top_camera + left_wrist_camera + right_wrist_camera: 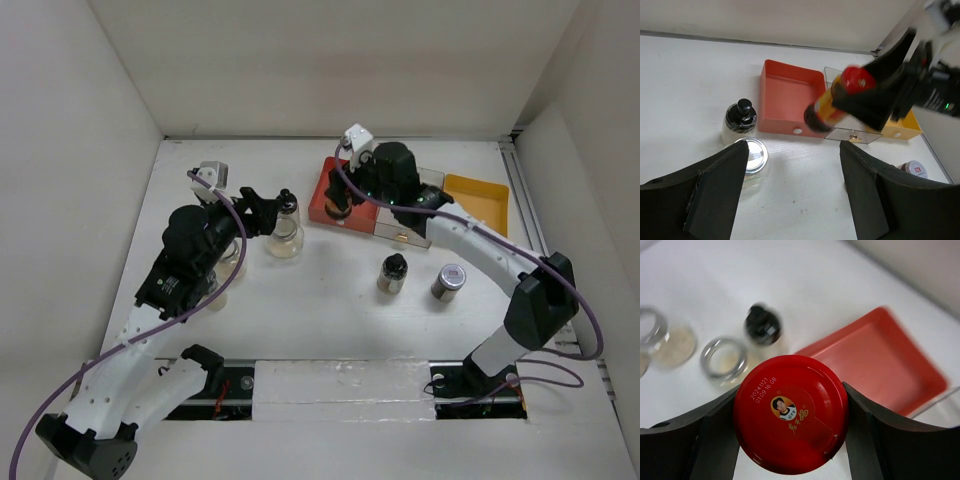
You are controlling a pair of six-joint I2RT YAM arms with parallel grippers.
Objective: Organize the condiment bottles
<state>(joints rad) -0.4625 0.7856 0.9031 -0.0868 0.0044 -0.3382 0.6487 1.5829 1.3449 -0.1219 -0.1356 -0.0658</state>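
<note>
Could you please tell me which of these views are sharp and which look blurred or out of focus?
Top external: sharp, evenly lit, soft shadows. Left wrist: red tray sharp, held red-lidded jar slightly soft. Right wrist: the jar's lid print crisp; black-capped shaker and tray behind blurred.

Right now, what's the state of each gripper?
Left gripper: open, holding nothing.
Right gripper: closed on the red-lidded jar.

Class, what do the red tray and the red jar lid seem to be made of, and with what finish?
The red tray: probably plastic, smooth, with thin moulded walls. The red lid: likely painted metal, with glossy highlights and a printed date and logo.
</note>
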